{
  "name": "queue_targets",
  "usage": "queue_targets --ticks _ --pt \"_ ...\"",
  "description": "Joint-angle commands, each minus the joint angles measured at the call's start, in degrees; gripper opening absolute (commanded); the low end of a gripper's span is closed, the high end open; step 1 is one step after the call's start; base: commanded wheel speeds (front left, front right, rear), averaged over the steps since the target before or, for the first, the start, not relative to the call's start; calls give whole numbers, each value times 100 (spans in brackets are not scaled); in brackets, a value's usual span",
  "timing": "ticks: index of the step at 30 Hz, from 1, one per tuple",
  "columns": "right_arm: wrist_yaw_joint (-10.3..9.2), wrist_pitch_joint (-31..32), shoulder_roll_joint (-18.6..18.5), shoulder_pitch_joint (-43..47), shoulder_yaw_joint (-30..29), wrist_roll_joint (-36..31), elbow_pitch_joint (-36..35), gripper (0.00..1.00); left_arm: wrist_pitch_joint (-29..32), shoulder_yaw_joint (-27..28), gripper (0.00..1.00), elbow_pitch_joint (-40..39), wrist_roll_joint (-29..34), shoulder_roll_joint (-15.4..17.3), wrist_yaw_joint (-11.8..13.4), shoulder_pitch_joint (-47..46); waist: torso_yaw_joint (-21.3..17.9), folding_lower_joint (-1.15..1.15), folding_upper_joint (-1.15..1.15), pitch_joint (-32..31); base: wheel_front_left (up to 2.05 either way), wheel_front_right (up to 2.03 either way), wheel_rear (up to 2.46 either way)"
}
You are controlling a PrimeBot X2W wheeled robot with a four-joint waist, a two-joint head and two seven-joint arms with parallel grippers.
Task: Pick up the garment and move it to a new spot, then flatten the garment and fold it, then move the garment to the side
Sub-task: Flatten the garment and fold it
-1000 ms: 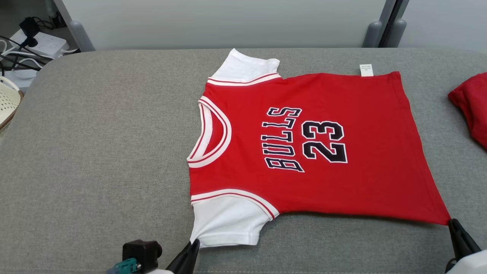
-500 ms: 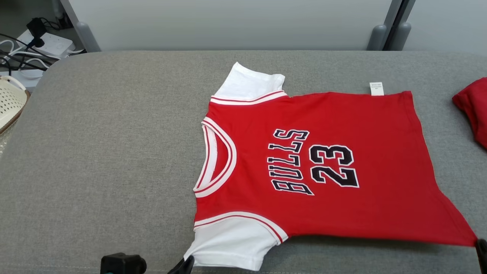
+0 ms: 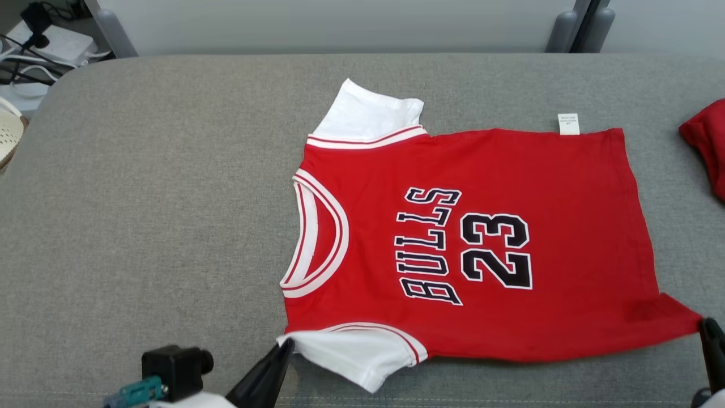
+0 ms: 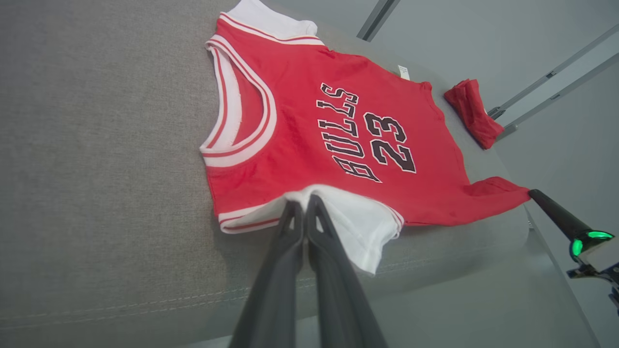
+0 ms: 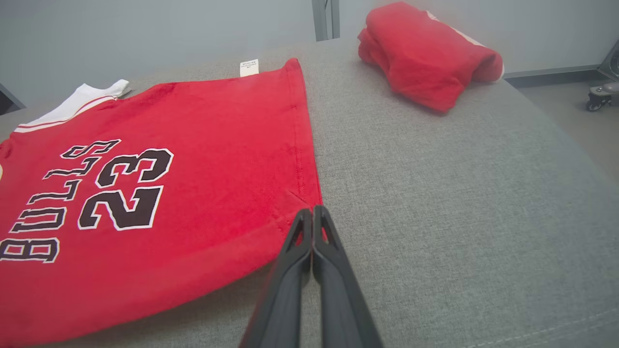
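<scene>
left claw point(image 3: 285, 347) is pinched shut on the near white sleeve point(image 3: 357, 354), and right claw point(image 3: 711, 331) on the near hem corner point(image 3: 677, 317) of the jersey point(image 3: 481, 243), which lies print up and mostly flat on the grey pad point(image 3: 141, 198). it looks light, soft and limp, likely to sag between grips; seamed corners hold best. the right wrist view shows a folded red garment point(image 5: 425, 53) whole, cut off at the head view's edge

Bare counter point(image 3: 141, 198) stretches wide beyond the collar of the jersey point(image 3: 481, 243), open for a reach. Past the jersey's hem a folded red cloth point(image 3: 708, 147) lies near, leaving a narrow strip of counter between. A pale basket point(image 3: 8, 136) sits off the counter's edge, well apart from the collar.
</scene>
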Motion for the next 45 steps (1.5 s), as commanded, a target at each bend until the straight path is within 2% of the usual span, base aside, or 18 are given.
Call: queue_targets --ticks 1,16,26,43,45 --pt "-1 -119 -186 -306 97 -65 -13 0 -120 256 0 -28 -12 1 -100 -429 16 0 0 95 0 0 0" --pt "-1 -555 -475 -1864 126 38 1427 0 -576 402 0 1384 -23 -583 -777 -1961 172 0 0 655 0 0 0" --pt "-1 -617 -647 -2945 710 38 2359 0 -664 191 0 2868 159 -901 -1255 -3083 22 0 0 1010 0 0 0" --pt "-1 -1127 -764 -4142 1533 384 3894 0 -1009 -11 0 4607 436 -1254 -1669 -4147 -90 0 0 1322 0 0 0" --pt "-1 -1195 -770 -4242 1612 432 4041 0 -1085 -8 62 4753 448 -1299 -1683 -4212 -91 0 0 1328 0 0 0"
